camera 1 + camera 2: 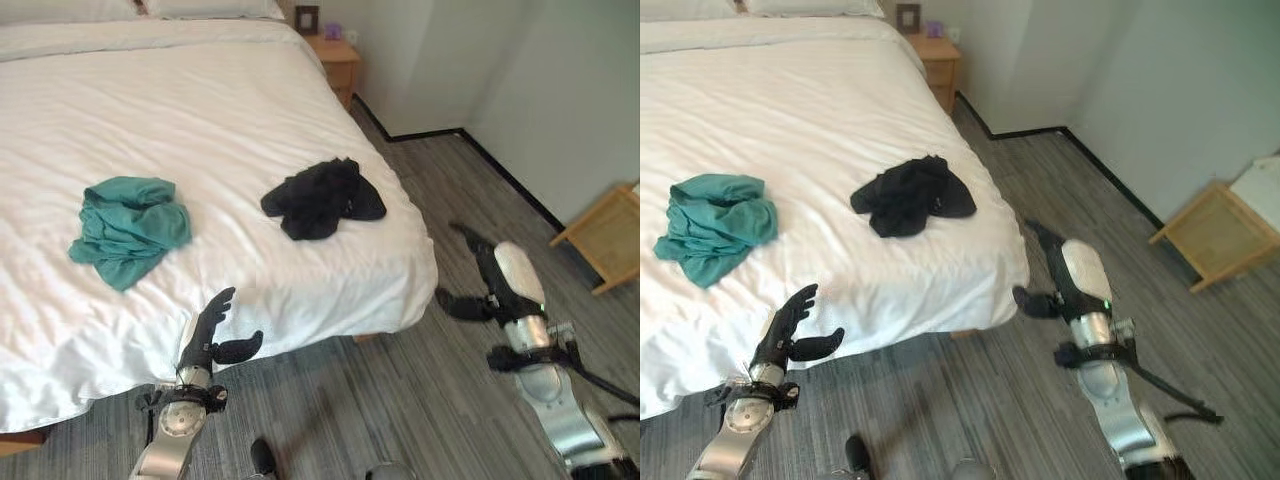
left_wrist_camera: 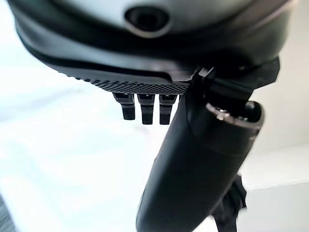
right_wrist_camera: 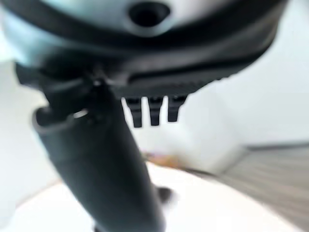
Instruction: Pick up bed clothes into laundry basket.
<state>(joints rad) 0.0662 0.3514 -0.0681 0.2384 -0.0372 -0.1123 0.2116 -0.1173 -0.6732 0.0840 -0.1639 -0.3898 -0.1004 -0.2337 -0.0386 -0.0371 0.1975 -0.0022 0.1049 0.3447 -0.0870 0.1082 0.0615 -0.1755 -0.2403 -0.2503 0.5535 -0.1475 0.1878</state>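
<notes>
Two garments lie on the white bed (image 1: 200,130). A crumpled teal cloth (image 1: 128,228) sits toward the left, and a black cloth (image 1: 322,198) lies near the bed's right front corner. My left hand (image 1: 208,336) hangs in front of the bed's near edge, below the teal cloth, open with straight fingers (image 2: 143,107) and nothing in it. Over the floor to the right of the bed corner, my right hand (image 1: 488,270) is open too, fingers (image 3: 153,110) straight, holding nothing.
A wooden nightstand (image 1: 334,60) stands at the far right of the bed. A light wooden piece of furniture (image 1: 608,238) is by the right wall. Grey plank floor (image 1: 440,200) runs between bed and wall.
</notes>
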